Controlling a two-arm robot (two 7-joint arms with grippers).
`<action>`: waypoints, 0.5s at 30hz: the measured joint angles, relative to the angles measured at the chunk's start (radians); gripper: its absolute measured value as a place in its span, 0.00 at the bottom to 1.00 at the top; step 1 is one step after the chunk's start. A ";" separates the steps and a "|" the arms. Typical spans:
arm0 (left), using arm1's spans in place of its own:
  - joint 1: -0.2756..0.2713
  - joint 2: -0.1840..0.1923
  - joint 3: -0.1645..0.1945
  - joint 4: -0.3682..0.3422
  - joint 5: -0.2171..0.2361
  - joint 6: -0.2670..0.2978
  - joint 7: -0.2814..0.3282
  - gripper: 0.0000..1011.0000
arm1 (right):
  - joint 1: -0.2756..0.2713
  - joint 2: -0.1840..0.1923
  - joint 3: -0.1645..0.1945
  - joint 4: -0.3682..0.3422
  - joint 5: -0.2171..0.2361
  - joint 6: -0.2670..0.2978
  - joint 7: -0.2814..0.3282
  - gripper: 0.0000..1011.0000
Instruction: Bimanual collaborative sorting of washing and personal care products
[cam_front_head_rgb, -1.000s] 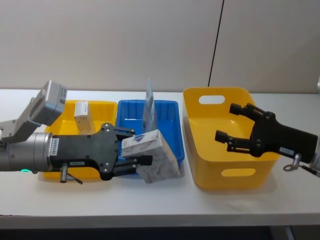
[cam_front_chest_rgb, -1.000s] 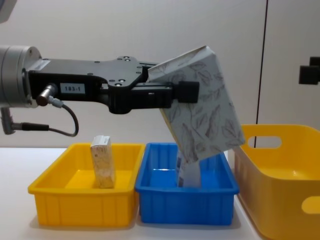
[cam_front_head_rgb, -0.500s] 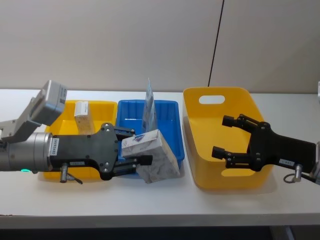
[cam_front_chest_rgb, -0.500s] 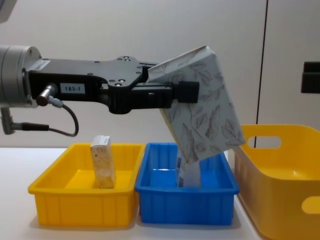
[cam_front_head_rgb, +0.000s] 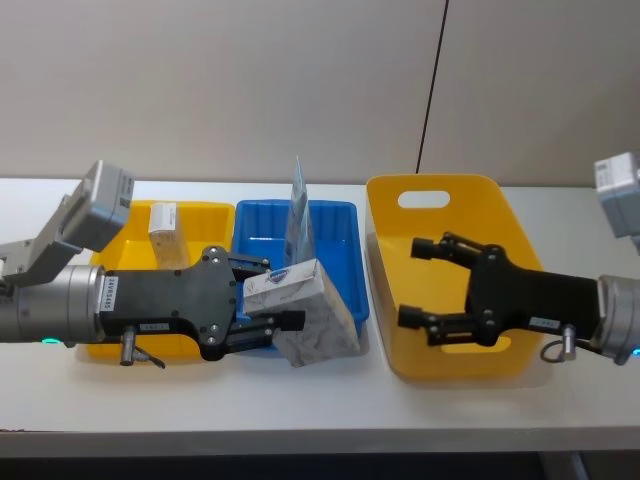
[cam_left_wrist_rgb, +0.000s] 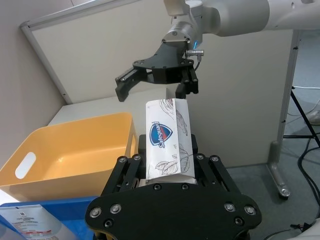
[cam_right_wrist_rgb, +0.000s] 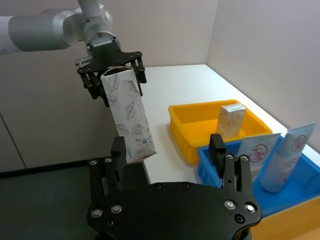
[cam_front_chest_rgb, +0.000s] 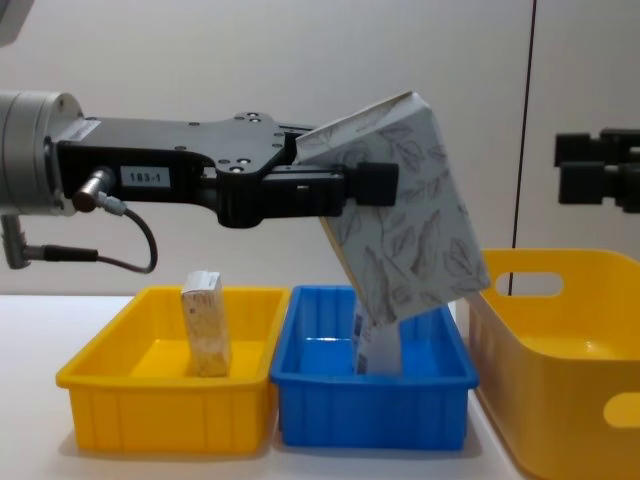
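My left gripper (cam_front_head_rgb: 280, 292) is shut on a pale grey-beige carton pack with leaf print (cam_front_head_rgb: 312, 318), held tilted in the air over the front of the blue tray (cam_front_head_rgb: 346, 240). From the chest the pack (cam_front_chest_rgb: 408, 212) hangs above that tray. My right gripper (cam_front_head_rgb: 413, 282) is open over the yellow basket (cam_front_head_rgb: 430, 181), its fingers pointing at the pack with a gap between. A light-blue and white tube (cam_front_head_rgb: 297, 208) stands in the blue tray. A small beige carton (cam_front_head_rgb: 163, 231) stands in the yellow tray (cam_front_head_rgb: 216, 214).
The yellow tray, the blue tray and the taller yellow basket (cam_front_chest_rgb: 560, 335) stand side by side on the white table (cam_front_head_rgb: 560, 400). A grey wall runs behind them. Bare table lies in front of the containers.
My right gripper has moved left over the basket, closer to the held pack, still open. The left gripper and the pack have stayed put.
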 joint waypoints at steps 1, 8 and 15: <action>0.000 0.000 0.000 0.000 0.000 0.000 0.000 0.37 | 0.007 -0.002 -0.006 0.005 -0.002 -0.001 0.005 0.99; 0.000 0.000 0.000 0.000 0.000 0.000 0.000 0.37 | 0.050 -0.017 -0.054 0.035 -0.025 -0.015 0.046 0.99; 0.000 0.000 0.000 0.000 0.000 0.000 0.000 0.37 | 0.072 -0.028 -0.087 0.046 -0.043 -0.029 0.065 0.99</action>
